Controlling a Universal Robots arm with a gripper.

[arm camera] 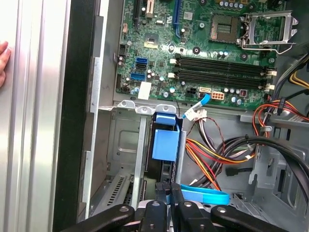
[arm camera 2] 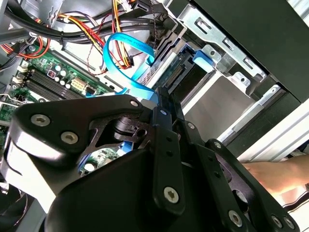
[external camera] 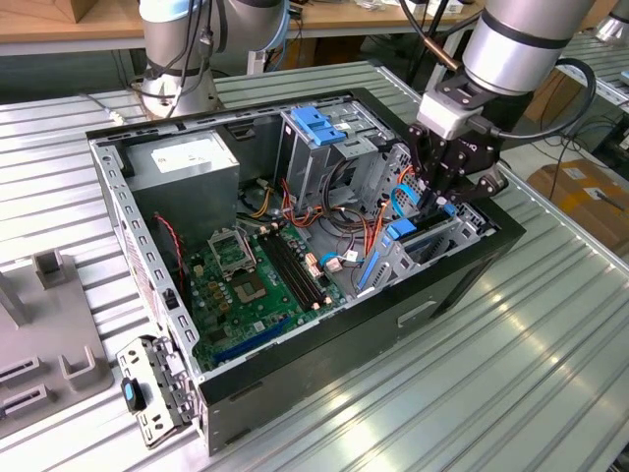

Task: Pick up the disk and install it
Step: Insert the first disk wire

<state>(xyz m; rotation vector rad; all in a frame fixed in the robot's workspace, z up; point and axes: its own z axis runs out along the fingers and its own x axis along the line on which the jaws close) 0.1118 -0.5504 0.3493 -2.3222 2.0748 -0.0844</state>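
Claw by disk, drv bay

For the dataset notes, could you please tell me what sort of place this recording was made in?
Probably a robotics lab or workshop: an open computer case sits on a ribbed metal table, a robot arm reaches into it, and a second arm's base stands behind, by wooden benches.

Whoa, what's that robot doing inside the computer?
The robot arm's gripper reaches into the open computer case, at the drive bay on the exterior view's right. The disk, with its blue rails, sits in that bay right at the gripper's tip. Whether it is fully seated can't be seen. A person's hand is over the table beside the case.
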